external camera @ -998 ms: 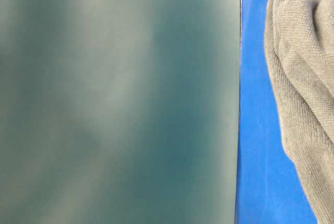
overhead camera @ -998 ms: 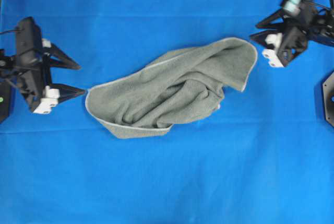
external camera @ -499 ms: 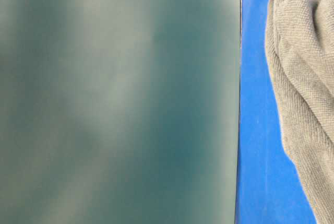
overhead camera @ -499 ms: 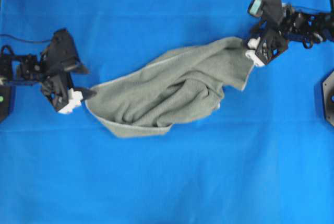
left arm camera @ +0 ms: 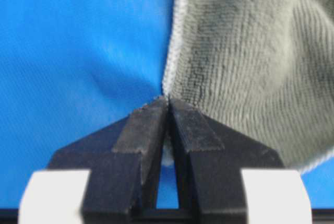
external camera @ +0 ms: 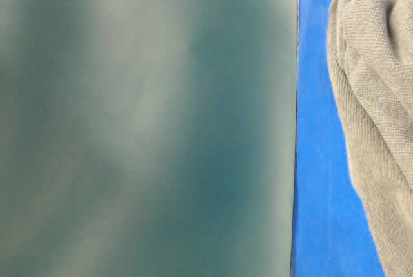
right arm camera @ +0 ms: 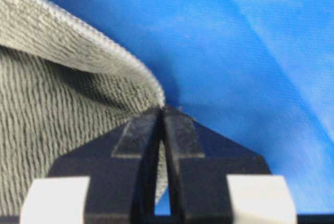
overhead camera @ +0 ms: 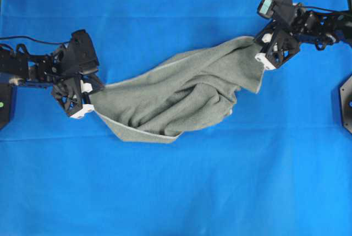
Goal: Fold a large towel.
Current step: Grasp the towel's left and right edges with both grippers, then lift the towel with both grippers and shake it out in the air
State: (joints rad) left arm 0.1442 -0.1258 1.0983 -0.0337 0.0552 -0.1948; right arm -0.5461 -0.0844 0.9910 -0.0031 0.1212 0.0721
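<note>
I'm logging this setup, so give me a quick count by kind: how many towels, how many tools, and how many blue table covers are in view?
Towels: 1, the large towel, crumpled
Tools: 0, just the left gripper and the right gripper, each pinched on a towel edge
Blue covers: 1, the blue cover
Total: 2

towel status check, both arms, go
Left gripper shut on towel corner hem. Right gripper shut on opposite corner. Towel bunched, unfolded, on blue surface. Nothing in the way.
</note>
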